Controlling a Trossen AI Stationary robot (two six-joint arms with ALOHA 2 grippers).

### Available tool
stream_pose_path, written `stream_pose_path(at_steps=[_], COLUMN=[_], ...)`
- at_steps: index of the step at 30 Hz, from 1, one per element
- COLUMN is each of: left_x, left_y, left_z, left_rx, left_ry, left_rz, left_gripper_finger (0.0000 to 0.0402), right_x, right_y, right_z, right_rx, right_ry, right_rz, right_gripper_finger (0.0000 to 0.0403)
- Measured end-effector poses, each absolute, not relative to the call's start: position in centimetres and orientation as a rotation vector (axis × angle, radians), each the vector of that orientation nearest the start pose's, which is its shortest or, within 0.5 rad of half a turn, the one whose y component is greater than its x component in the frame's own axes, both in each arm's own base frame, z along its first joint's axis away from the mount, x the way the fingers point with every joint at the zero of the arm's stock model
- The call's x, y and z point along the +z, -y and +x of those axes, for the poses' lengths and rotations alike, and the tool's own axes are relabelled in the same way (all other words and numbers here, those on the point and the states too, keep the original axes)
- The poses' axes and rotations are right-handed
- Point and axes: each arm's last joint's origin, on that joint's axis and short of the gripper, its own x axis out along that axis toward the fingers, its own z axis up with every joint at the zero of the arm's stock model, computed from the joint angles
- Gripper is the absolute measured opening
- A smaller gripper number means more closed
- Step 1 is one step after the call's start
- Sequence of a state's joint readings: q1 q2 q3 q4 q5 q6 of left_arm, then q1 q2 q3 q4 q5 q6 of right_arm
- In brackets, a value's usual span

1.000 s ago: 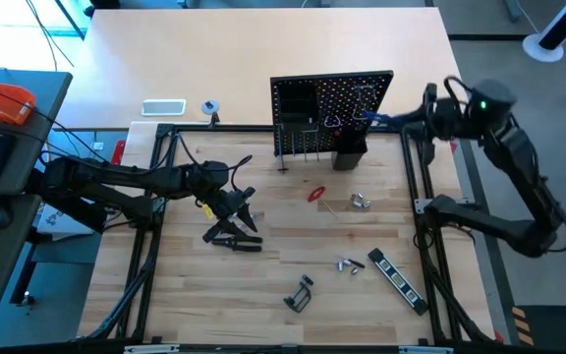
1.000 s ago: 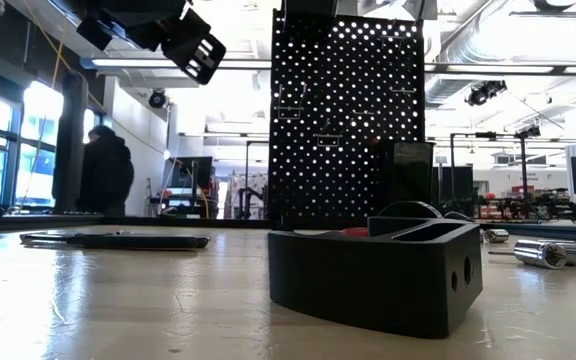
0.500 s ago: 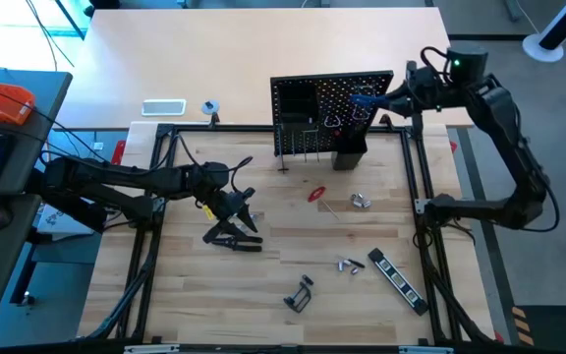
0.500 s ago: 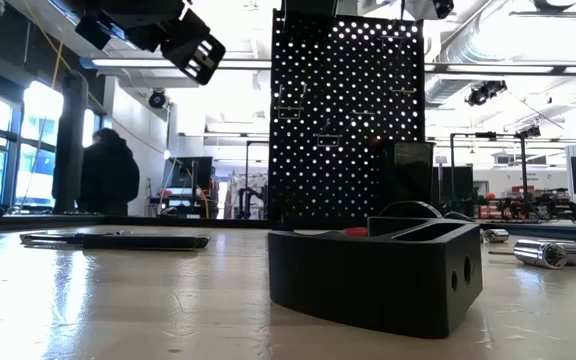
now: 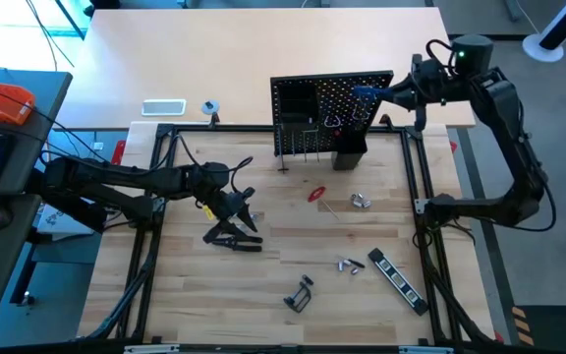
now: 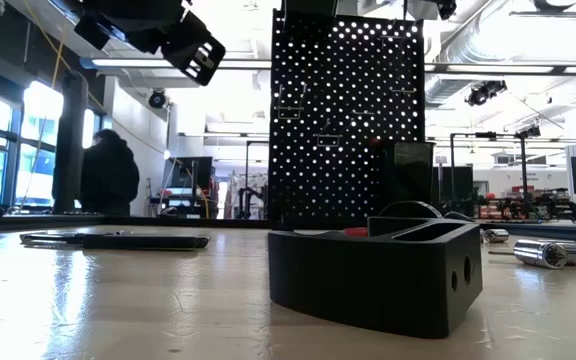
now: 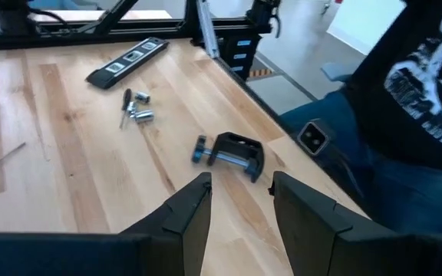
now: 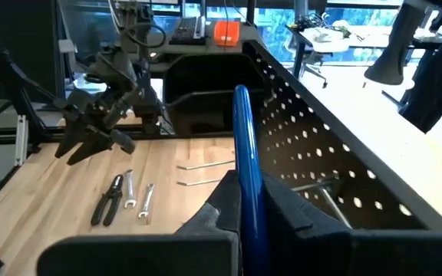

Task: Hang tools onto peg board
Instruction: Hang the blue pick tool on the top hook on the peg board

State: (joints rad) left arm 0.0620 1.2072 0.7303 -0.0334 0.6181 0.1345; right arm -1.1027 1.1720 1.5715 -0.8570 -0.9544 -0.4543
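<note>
While the right gripper (image 8: 240, 201) is clamped on the blue-handled hex key (image 8: 244, 146) beside the peg board (image 5: 332, 98), we should line it up with a free hook first; left gripper (image 7: 240, 201) hangs part-open over the table.

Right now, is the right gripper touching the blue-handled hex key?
Touching. The right wrist view shows the right gripper shut on the blue-handled hex key, its fingers pressed against the handle with no gap, beside the peg board.

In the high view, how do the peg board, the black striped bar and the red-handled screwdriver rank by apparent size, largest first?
1. peg board
2. black striped bar
3. red-handled screwdriver, though its thin shaft makes its full length hard to judge.
</note>
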Motion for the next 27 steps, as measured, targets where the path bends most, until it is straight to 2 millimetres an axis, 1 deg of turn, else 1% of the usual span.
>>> stream_pose_path(at_steps=[8,12,21,27], left_x=[24.6,24.5,24.4,24.5], left_y=[0.1,0.1,0.1,0.0], left_z=[25.2,25.1,25.0,25.1], left_rx=[-0.561,-0.561,-0.565,-0.561], left_ry=[-0.456,-0.469,-0.477,-0.47], left_rz=[-0.058,-0.064,-0.052,-0.043], left_gripper_finger=[0.0133,0.0133,0.0133,0.0133], right_x=[44.8,44.3,44.2,43.9], right_y=[18.6,19.3,19.5,19.5], right_z=[12.0,12.2,11.0,10.8], right_rx=[-0.061,-0.059,-0.098,-0.095], right_ry=[-0.284,-0.294,-0.307,-0.33], right_rz=[-0.041,-0.035,-0.042,-0.033], right_gripper_finger=[0.0011,0.0011,0.0011,0.0011])
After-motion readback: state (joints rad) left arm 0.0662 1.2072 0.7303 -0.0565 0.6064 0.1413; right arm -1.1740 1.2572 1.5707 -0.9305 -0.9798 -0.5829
